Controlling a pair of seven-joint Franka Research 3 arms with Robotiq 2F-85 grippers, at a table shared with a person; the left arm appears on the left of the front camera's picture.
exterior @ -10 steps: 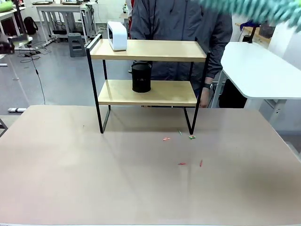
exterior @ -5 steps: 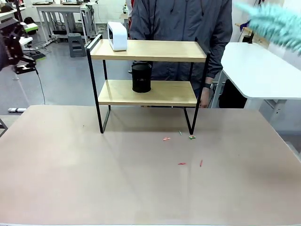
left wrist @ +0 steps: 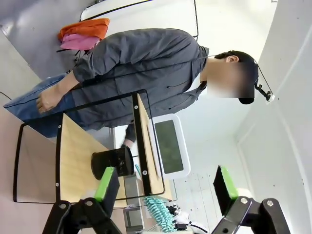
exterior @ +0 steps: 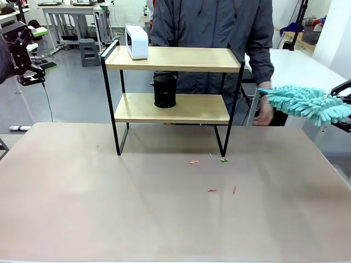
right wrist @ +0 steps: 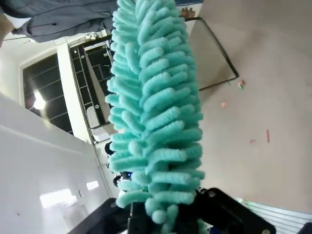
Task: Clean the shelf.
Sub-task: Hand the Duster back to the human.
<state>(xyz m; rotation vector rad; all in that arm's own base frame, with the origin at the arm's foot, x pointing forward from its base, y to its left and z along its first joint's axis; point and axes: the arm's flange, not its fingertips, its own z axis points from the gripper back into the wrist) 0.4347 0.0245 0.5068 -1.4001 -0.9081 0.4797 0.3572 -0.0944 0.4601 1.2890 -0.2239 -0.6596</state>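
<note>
Shelf (exterior: 173, 82) (black cup (exterior: 164, 90) on lower board) beside right hand's (exterior: 344, 112) teal duster (exterior: 304, 104).

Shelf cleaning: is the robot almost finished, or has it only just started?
Only just started. Done: the right pincer is shut on the turquoise duster. In hand: the duster hangs off to the right of the shelf, not touching it. Left: both boards need dusting, where a white device and a black mesh cup stand.

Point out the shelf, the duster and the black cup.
shelf (exterior: 181, 58): front view, top board.
duster (exterior: 307, 104): front view, middle of the teal head.
black cup (exterior: 164, 90): front view, its side wall.
</note>
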